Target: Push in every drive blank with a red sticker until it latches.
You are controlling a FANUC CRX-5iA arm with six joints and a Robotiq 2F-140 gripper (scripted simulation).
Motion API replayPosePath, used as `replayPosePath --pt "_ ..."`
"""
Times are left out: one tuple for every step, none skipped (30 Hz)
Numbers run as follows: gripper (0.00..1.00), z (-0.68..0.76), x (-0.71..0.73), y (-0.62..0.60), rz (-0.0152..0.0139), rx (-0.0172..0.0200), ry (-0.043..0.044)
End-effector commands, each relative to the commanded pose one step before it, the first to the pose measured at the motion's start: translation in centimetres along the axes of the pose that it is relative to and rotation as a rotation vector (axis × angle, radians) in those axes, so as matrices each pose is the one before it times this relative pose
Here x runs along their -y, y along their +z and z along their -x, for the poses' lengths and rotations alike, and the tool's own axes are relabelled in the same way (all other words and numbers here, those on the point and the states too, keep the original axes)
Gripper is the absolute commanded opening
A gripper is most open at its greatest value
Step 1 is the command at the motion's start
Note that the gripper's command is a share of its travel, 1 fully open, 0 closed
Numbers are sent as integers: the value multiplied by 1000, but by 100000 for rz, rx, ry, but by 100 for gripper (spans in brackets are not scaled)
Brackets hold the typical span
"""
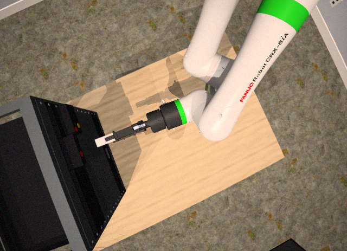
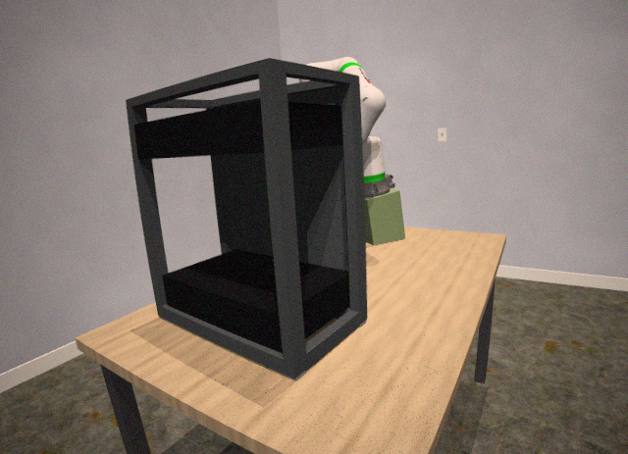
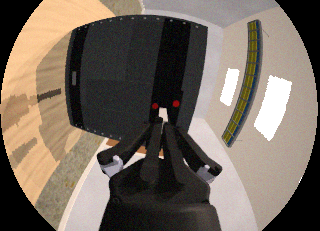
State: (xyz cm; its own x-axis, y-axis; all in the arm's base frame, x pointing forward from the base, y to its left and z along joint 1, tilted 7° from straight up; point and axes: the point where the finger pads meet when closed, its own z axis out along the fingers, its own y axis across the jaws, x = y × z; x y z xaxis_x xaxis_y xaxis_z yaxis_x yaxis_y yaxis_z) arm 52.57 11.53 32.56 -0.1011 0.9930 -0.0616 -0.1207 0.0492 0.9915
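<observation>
Closed gripper held level in front of a rack's front face, seen from above, from behind the rack and from the wrist.

The wooden table [image 1: 196,169] carries the dark rack [image 2: 276,221], which stands upright at its left end in the top view. The white arm [image 1: 252,75] reaches from the right toward the rack's front panel [image 1: 111,164]. The gripper [image 1: 101,140] has its fingers pressed together with nothing between them; its pale tips lie over the panel's edge, and contact cannot be judged. Two red stickers [image 1: 76,128] [image 1: 81,153] and one yellow sticker [image 1: 78,125] mark the drive blanks [image 1: 73,152], which sit in the dark column of bays; in the wrist view two red dots [image 3: 155,106] lie just beyond the fingertips.
</observation>
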Motion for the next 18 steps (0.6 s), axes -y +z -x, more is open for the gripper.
replayPosePath --pt "0 -5 -1885 -11 -431 75 -129" --pt "0 -3 -560 -3 -1 -4 0" --pt "0 -2 -482 -3 0 0 0" --pt "0 -1 -381 -3 1 3 0" --pt "0 -3 -268 -1 -3 -6 0" --pt "0 1 -159 -2 1 3 0" --pt "0 1 -66 -1 1 3 0" --pt "0 0 -11 0 0 1 0" --pt "0 0 0 19 0 -1 0" --pt "0 0 0 0 0 0 0" --pt "0 0 0 0 0 0 0" --pt "0 -2 -1 111 -1 -4 1" --pt "0 0 0 250 0 0 0" --pt "0 0 0 396 0 -1 0" --pt "0 0 0 517 0 1 0" --pt "0 1 0 593 0 2 -1" --pt "0 1 0 607 0 1 0" --pt "0 0 -1 555 0 -1 0"
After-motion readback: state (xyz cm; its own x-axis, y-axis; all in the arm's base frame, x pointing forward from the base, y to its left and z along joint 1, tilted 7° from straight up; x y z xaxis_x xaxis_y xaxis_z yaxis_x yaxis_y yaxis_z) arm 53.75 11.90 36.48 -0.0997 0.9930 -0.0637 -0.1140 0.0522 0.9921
